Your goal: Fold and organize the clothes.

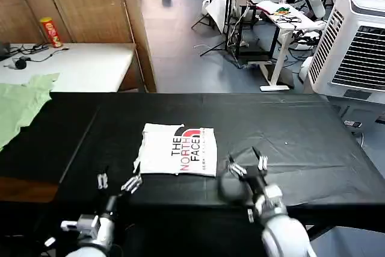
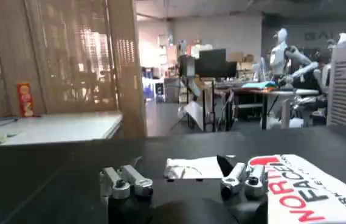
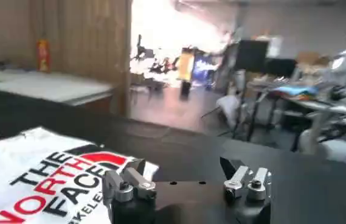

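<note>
The white T-shirt (image 1: 178, 149) lies folded into a rectangle on the black table (image 1: 301, 130), its "THE NORTH FACE" lettering and red logo facing up. My left gripper (image 1: 118, 182) hovers open just off the shirt's near left corner, nothing between its fingers. In the left wrist view the left gripper (image 2: 182, 178) points at the shirt (image 2: 309, 185). My right gripper (image 1: 246, 167) stands open just beyond the shirt's near right corner. In the right wrist view the right gripper (image 3: 182, 181) is empty, the shirt (image 3: 36, 179) beside one finger.
A light green garment (image 1: 21, 103) drapes over the table's far left end. Behind it stands a white table (image 1: 78, 64) with a red can (image 1: 50, 32). A white air cooler (image 1: 355, 46) stands at the far right. Black tabletop stretches right of the shirt.
</note>
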Controlling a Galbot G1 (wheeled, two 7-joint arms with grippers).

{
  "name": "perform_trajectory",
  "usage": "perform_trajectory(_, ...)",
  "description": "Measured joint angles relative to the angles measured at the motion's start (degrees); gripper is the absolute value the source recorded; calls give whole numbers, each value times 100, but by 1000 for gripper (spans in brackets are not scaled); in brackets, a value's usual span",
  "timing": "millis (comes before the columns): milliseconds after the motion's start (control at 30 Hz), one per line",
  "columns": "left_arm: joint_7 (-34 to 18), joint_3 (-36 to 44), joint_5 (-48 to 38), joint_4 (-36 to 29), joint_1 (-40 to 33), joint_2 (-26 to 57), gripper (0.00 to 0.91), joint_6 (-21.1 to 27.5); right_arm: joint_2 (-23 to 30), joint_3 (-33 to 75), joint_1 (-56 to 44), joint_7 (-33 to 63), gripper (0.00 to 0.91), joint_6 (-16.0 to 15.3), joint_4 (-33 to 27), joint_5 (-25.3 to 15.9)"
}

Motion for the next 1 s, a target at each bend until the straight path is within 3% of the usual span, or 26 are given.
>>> perform_trajectory(133,-9,-155,-156,-161,439,34,878,9,2,261,-890,181,878,436,422,-31)
perform_trajectory(367,-139,-468,-535,-386,1094,15,878,310,-18,472,-2059,443,878,677,1123,-159)
perform_trajectory(500,-216,-621,-760,-492,1392,20,878,372,20,518,-2648,569,878,622,1466,-159)
perform_trajectory(733,-192,-895,-944,-589,1799,66,878,349,24,537,-3325,826,878,167,1820,-47)
perform_trajectory(1000,-143,-993,-969,-628,1955,80,878,344,26,536,-3492,829,878,163,1907,-44)
